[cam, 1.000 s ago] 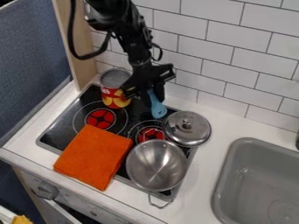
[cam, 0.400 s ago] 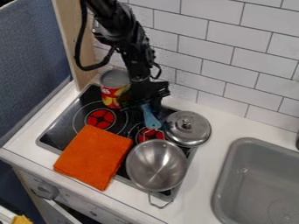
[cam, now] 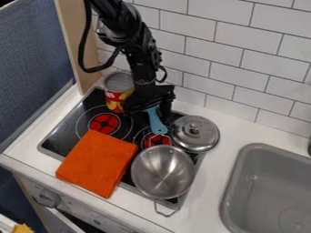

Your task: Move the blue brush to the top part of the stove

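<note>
Centrally, a black gripper (cam: pixel 147 104) hangs at the upper end of the blue brush (cam: pixel 157 123), over the stove's (cam: pixel 59 137) rear between can (cam: pixel 117 94) and lid (cam: pixel 203 136), its opening and grip impossible to tell.

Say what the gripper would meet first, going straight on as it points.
Apart from the blue brush at its lower end, the gripper would likely meet the black stove top; any gap is unclear.

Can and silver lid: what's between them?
In the camera view, the blue brush is between the can and the silver lid, its upper end at the gripper.
</note>
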Controlling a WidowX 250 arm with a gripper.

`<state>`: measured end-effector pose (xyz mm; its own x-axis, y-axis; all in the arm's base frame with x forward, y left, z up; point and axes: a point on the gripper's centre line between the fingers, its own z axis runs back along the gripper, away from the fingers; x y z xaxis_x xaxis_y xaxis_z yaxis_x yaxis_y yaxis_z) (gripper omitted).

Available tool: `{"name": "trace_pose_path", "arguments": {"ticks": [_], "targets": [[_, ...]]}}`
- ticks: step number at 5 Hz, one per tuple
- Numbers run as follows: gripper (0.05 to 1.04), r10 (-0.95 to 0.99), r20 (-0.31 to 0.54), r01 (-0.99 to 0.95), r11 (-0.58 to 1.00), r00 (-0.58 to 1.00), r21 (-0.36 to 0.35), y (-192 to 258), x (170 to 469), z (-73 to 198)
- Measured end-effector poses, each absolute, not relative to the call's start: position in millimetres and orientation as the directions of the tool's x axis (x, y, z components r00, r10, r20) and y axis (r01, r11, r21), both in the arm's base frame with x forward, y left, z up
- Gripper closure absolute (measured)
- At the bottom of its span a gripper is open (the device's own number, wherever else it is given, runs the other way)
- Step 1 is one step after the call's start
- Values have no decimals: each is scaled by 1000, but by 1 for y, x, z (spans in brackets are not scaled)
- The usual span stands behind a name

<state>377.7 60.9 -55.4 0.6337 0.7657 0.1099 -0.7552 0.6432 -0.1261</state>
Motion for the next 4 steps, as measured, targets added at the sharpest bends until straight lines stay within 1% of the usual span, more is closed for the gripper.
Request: {"name": "trace_pose_path", "arguments": {"ticks": [1,2,3,4], "targets": [[84,768,115,-749,640,630,-169,57,383,-36],[84,766,144,-732,642,626,-229,53,384,-3],[84,757,158,-715,652,634,-252,50,380,17],[84,754,165,-711,656,636,-255,51,380,19]]}}
